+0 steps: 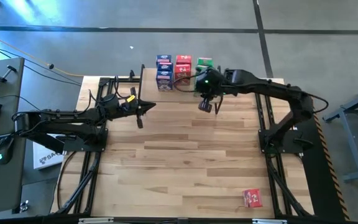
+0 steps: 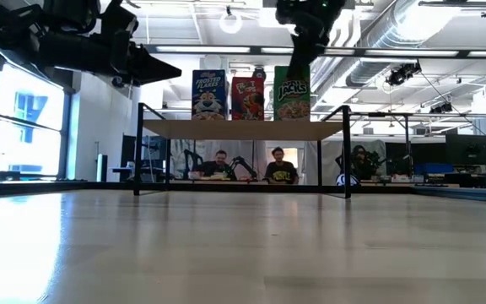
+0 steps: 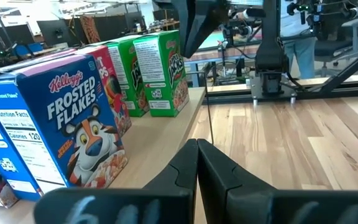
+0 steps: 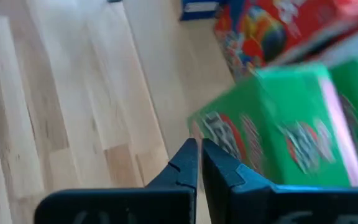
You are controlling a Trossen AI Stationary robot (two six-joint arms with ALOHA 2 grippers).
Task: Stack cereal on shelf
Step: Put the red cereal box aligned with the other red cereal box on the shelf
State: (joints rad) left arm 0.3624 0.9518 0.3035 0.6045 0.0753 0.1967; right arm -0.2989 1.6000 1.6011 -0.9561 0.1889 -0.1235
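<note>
The surface (image 1: pixel 185 155) reads as pale wood planks, smooth, with a soft sheen that catches window light in the low view. The shelf (image 2: pixel 243 129) has a light wooden top, matt, on thin black metal legs. The cereal boxes (image 3: pixel 73 118) are printed cardboard, lightly glossy (blue, red and green faces all take a little shine). A lone red box (image 1: pixel 252 198) looks the same card. The left pincer (image 3: pixel 197 165) and right pincer (image 4: pixel 199 163) show dark, matt, plastic-looking fingers, smooth-edged.
</note>
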